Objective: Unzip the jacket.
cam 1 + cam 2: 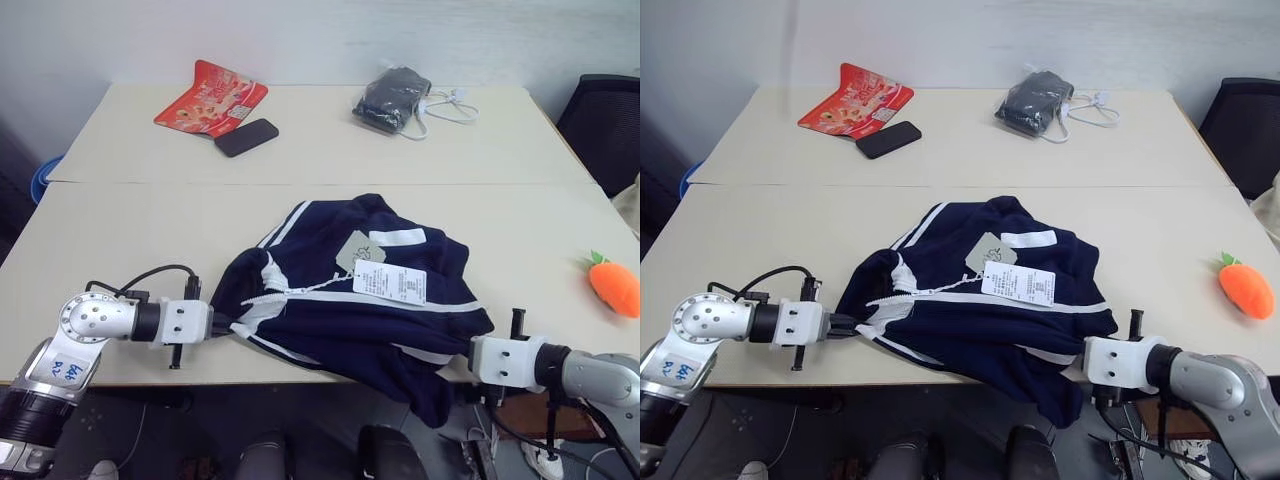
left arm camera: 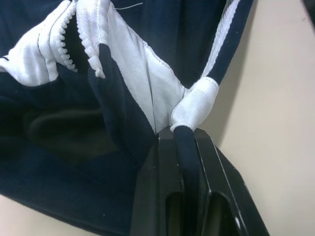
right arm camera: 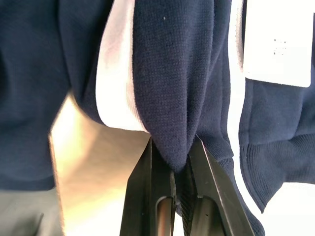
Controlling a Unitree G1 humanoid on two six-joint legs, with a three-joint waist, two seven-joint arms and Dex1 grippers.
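Observation:
The navy-blue jacket (image 1: 350, 290) with white stripes lies crumpled at the near edge of the table, paper tags (image 1: 392, 282) on top. Its white zipper (image 1: 300, 290) runs across the middle, and the teeth (image 2: 64, 44) are parted at the collar end in the left wrist view. My left gripper (image 1: 222, 326) is shut on the jacket's navy-and-white edge (image 2: 189, 118) at its left side. My right gripper (image 1: 462, 358) is shut on a fold of navy fabric (image 3: 170, 142) at the jacket's right, where cloth hangs over the table edge.
At the back of the table lie a red snack packet (image 1: 210, 97), a black phone (image 1: 246, 137) and a black bundle with a white cable (image 1: 395, 100). An orange carrot toy (image 1: 614, 285) sits at the right edge. A dark chair (image 1: 608, 125) stands beyond it.

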